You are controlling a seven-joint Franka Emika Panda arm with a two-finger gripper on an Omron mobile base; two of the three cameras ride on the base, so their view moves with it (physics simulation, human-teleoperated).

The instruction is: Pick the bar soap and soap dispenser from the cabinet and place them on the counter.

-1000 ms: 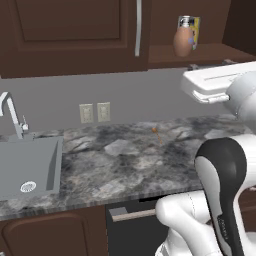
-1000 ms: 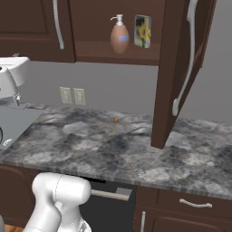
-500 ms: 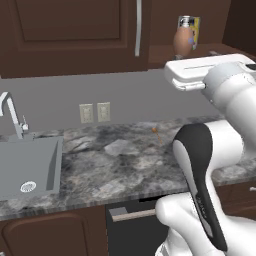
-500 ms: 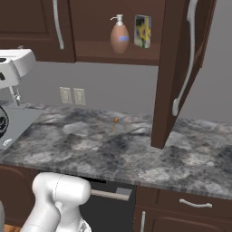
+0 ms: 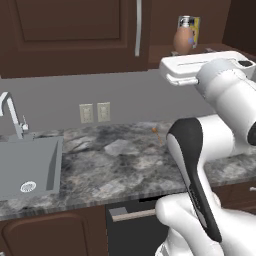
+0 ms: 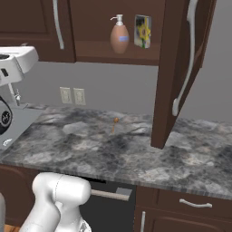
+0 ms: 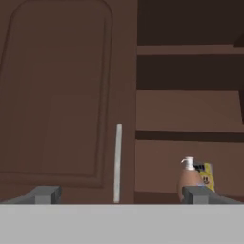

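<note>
Gripper (image 7: pixel 119 194) facing the cabinet (image 7: pixel 57 95) — you are looking along its two dark fingertips, which are standing as wide apart as they go, with nothing between them. The hand is hovering short of the shelf, squared to the closed left door and its silver handle (image 7: pixel 117 162), not to the open bay.

Soap dispenser (image 7: pixel 189 178) — you are finding it on the lower shelf, off toward the right fingertip in the hand view and deeper into the cabinet than the tips. It is standing upright, so its long axis is running vertically, pump on top. Behind it and just beside it a flat yellow box (image 7: pixel 206 175) is leaning upright against the back; whether the two are touching cannot be told.

From the base, you are seeing the soap dispenser (image 6: pixel 119 35) in the open bay, left of the swung-out door (image 6: pixel 181 68), with the yellow box (image 6: pixel 142 31) to its right. In the left base view the arm's wrist (image 5: pixel 205 67) is hanging just below and in front of the bottle (image 5: pixel 184 37).

Counter (image 6: pixel 136 154) — a small orange-pink speck (image 6: pixel 115 121) is lying near the back wall; it is too small to name with certainty as the bar soap.

Judgement: the coming reach is turning on a sideways shift toward the right fingertip, then a forward advance.
</note>
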